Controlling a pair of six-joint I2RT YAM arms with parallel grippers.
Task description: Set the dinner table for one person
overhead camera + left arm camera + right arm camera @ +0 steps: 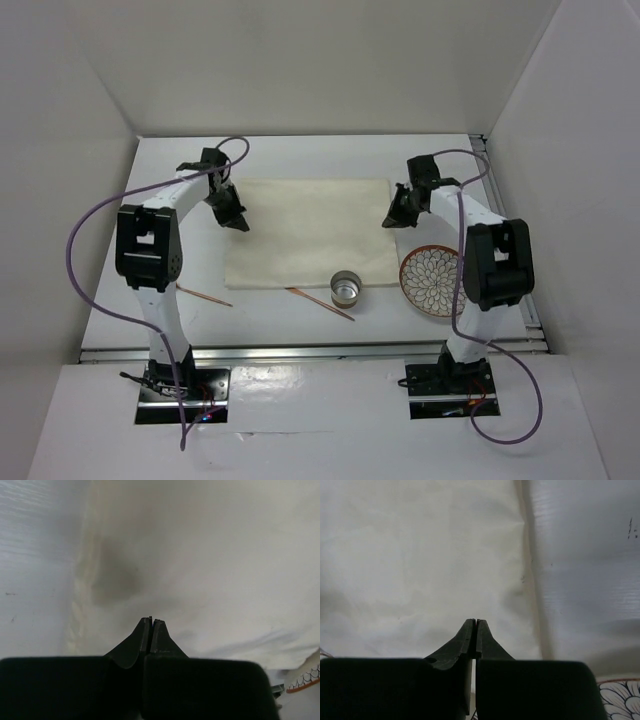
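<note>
Two empty hands, each shut: left hand [239, 223] above the placemat's [310, 235] left edge, right hand [390, 221] above its right edge.

One bench [300, 160]. One placemat [310, 225]. One metal cup [347, 289]. One patterned plate [432, 282]. Two thin copper-coloured sticks [205, 295] [320, 303]. Two arms, a left arm [150, 245] and a right arm [495, 262], each carrying one end effector: left end effector [238, 218], right end effector [392, 218]. Two purple cables [75, 250] [530, 400].

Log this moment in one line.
left gripper: shut, empty, over placemat left edge | right gripper: shut, empty, over right edge | plate: right of placemat | cup: at near edge
</note>
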